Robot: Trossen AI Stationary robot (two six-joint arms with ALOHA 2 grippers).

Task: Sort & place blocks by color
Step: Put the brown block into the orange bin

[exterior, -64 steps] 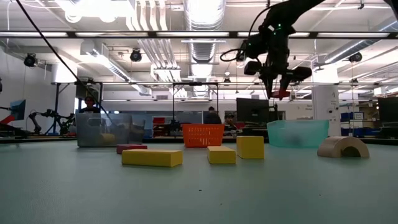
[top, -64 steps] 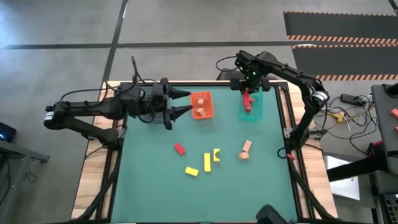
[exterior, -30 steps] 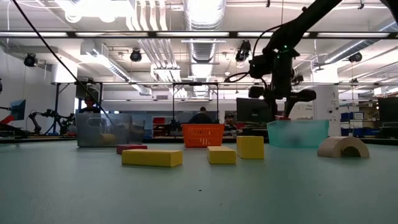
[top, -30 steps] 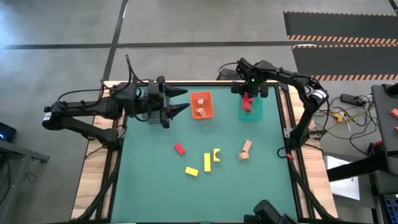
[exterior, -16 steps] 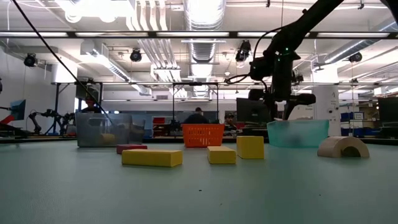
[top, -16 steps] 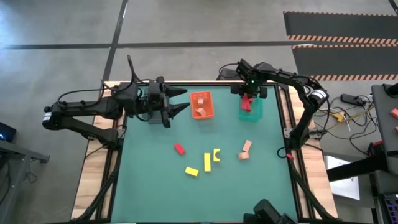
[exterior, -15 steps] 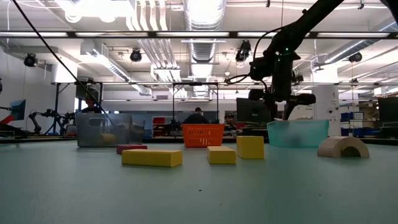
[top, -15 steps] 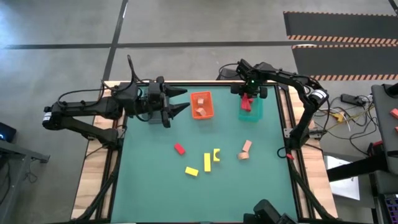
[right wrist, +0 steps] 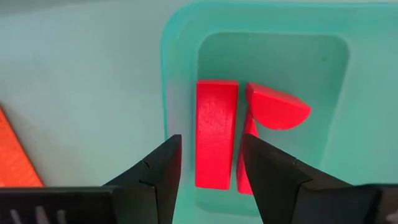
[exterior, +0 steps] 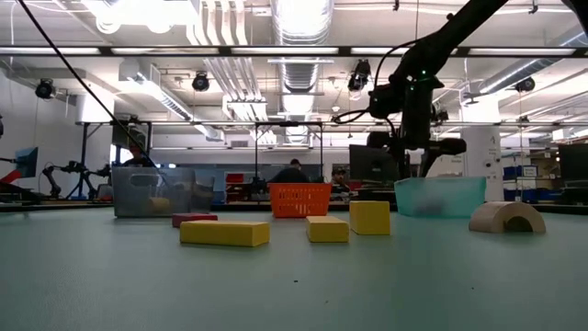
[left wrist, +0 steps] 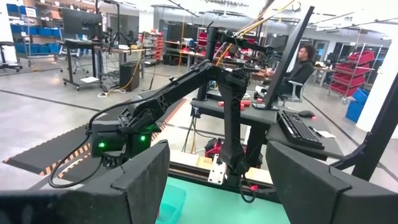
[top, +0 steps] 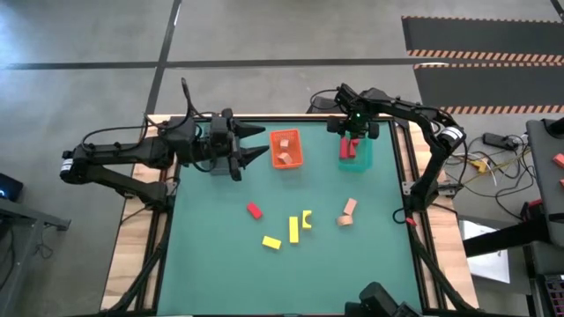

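Right wrist view shows my right gripper parted and empty above the teal tray, the red bar lying inside it; lifting carelessly, I judge a finger could clip the rim and shift it.

- A robotics lab or workshop hall
- Exposed ceiling ducts and strip lights
- Shelving with blue bins
- Workbenches with monitors, a keyboard
- Hazard-striped floor mat

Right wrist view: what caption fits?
Open right claw above red blocks lying in the teal tray.
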